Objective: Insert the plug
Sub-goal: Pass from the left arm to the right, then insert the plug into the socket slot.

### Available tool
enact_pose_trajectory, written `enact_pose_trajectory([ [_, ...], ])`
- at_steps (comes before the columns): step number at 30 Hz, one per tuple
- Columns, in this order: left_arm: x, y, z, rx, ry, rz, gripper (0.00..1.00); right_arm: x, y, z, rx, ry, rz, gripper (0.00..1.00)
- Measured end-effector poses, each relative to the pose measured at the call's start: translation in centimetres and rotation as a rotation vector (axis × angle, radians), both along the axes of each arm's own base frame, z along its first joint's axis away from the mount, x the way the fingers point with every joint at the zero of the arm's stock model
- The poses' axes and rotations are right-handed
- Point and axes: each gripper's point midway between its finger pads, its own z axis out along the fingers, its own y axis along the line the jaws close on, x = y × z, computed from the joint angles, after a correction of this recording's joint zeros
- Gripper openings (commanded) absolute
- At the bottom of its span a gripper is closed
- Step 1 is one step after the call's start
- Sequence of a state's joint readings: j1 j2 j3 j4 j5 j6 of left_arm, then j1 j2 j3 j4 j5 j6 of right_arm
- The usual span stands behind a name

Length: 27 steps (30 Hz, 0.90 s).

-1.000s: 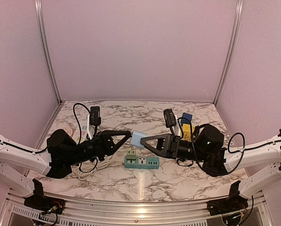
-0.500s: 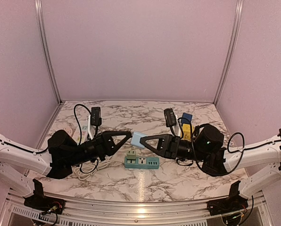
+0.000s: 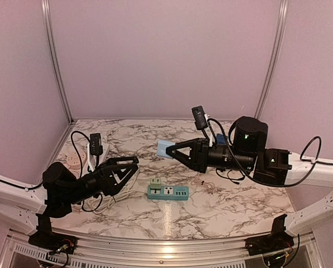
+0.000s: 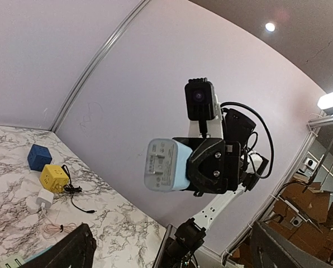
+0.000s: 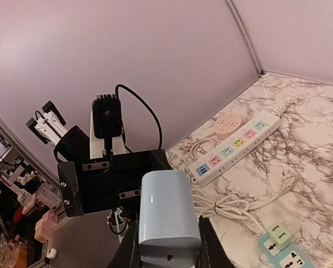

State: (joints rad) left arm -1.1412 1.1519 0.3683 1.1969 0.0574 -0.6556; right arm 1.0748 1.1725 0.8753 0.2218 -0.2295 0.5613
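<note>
Teal strip point(image 3: 175, 193) seemingly holds adapter point(image 3: 156, 182); right tool point(image 3: 175, 152) grips plug point(image 3: 163, 148).

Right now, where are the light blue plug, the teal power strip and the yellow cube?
light blue plug point(image 3: 163, 148), top view, its body.
teal power strip point(image 3: 175, 192), top view, socket face.
yellow cube point(image 4: 53, 180), left wrist view, front face.

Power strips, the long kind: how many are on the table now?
2. A teal strip lies at the centre of the table, toward the near edge; a white strip lies at the left, partly behind the left arm. More may hide under the arms.
</note>
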Motion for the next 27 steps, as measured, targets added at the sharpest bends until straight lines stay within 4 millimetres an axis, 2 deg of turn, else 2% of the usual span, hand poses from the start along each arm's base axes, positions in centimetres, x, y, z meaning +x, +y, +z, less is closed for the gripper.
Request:
enact_pose_trajectory([
  [3, 0.4, 1.2, -0.5, 0.017, 0.017, 0.05, 0.99, 1.4, -0.9, 1.2, -0.102, -0.095, -0.079, 0.0],
  [7, 1.0, 2.5, -1.3, 0.044, 0.044, 0.112, 0.99, 3.1, -2.0, 0.2, -0.309, -0.19, -0.158, 0.0],
  [9, 1.4, 2.9, -2.0, 0.068, 0.062, 0.14, 0.99, 3.7, -2.1, -1.5, -0.436, -0.222, -0.158, 0.0],
  [10, 1.6, 3.1, -2.4, 0.087, 0.072, 0.156, 0.99, 4.1, -2.1, -3.2, -0.537, -0.237, -0.141, 0.0],
  [11, 1.8, 3.2, -2.8, 0.102, 0.08, 0.169, 0.99, 4.1, -2.1, -3.6, -0.558, -0.24, -0.136, 0.0],
  [17, 2.3, 3.8, -4.5, 0.168, 0.112, 0.214, 0.99, 4.6, -1.9, -11.8, -0.954, -0.273, 0.037, 0.0],
  [20, 2.4, 4.1, -4.9, 0.184, 0.12, 0.226, 0.99, 4.9, -2.3, -14.7, -1.097, -0.286, 0.104, 0.0],
  [23, 2.4, 4.3, -5.0, 0.189, 0.123, 0.233, 0.99, 5.0, -2.7, -16.4, -1.188, -0.313, 0.167, 0.0],
  [27, 2.4, 4.6, -5.4, 0.196, 0.127, 0.237, 0.99, 5.3, -2.4, -17.1, -1.251, -0.365, 0.237, 0.0],
])
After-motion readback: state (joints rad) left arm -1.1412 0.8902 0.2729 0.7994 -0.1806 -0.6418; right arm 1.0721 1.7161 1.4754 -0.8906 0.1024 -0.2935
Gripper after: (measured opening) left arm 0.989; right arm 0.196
